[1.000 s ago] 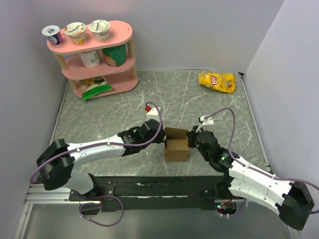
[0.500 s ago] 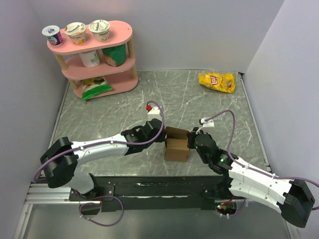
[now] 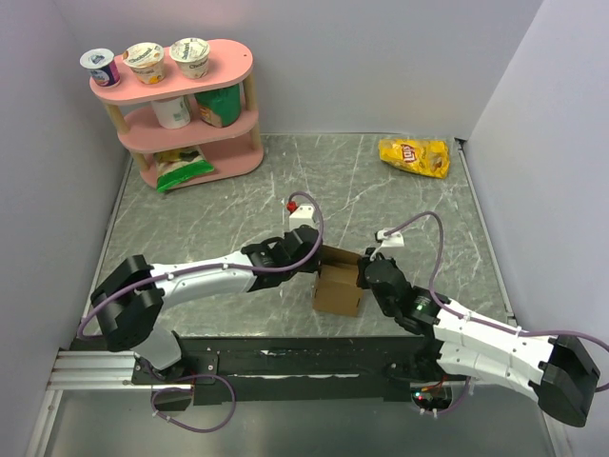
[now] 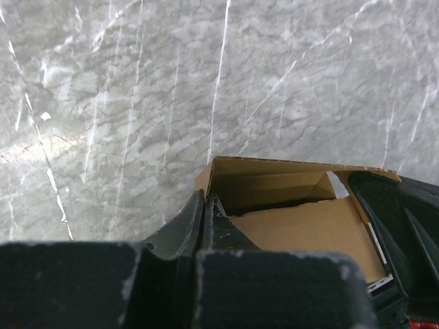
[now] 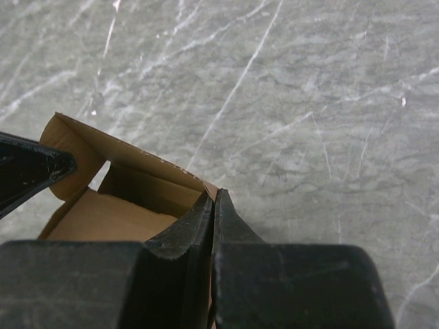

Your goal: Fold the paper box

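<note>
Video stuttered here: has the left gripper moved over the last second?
Yes. The left gripper has moved only slightly, staying at the left side of the paper box.

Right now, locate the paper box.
Top view: the paper box sits centre, toward the near edge of the table, flanked by the left gripper and the right gripper.
</note>
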